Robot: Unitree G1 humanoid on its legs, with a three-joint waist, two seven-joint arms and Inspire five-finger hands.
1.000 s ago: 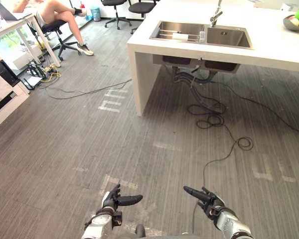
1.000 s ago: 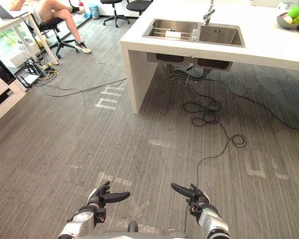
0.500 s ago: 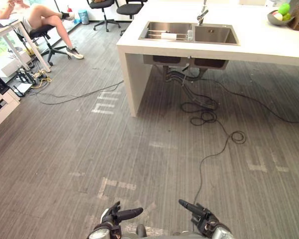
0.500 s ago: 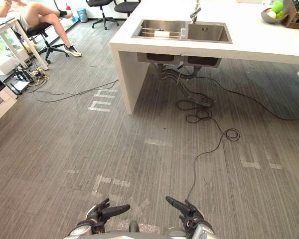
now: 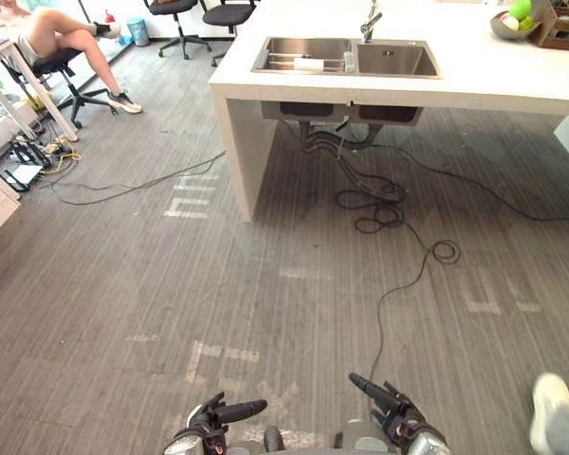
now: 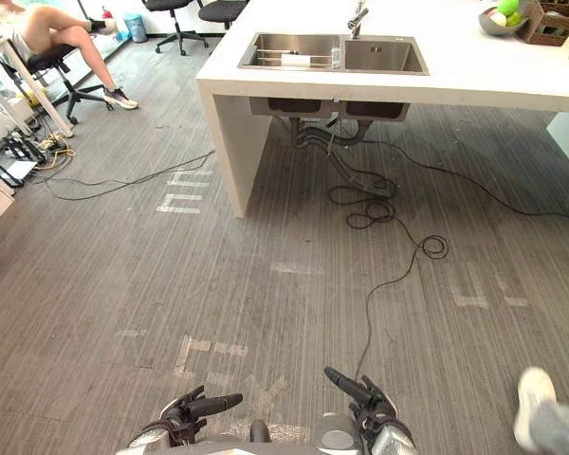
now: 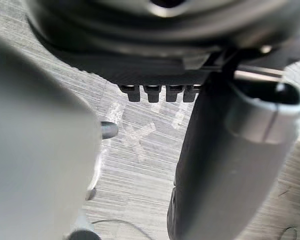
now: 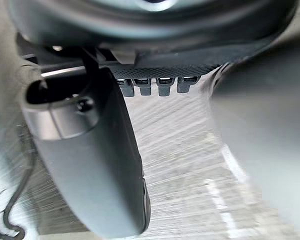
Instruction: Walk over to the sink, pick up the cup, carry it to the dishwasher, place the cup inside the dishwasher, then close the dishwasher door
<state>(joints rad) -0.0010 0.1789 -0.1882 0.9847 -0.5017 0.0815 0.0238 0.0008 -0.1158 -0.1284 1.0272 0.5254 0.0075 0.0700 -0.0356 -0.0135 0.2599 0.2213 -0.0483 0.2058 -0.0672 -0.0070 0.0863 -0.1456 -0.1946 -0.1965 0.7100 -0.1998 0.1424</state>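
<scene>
An office-cum-test kitchen: white island point(image 5: 512, 81) with sink point(image 5: 394, 59); wheeled office chairs point(image 5: 223, 13); cables point(image 5: 384, 204) trailing over grey floor point(image 5: 123, 284).

Seated person point(image 5: 62, 33) far left, office chairs point(image 5: 226, 14), fruit bowl point(image 5: 505, 26) on white counter point(image 5: 512, 78) — a shoe point(image 5: 548, 403) lower right

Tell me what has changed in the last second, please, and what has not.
The whole view has shifted, so the camera moved, not the things. A person's white shoe has come in at the lower right. The left hand and right hand stay open and empty, low in front; the sink is still ahead.
</scene>
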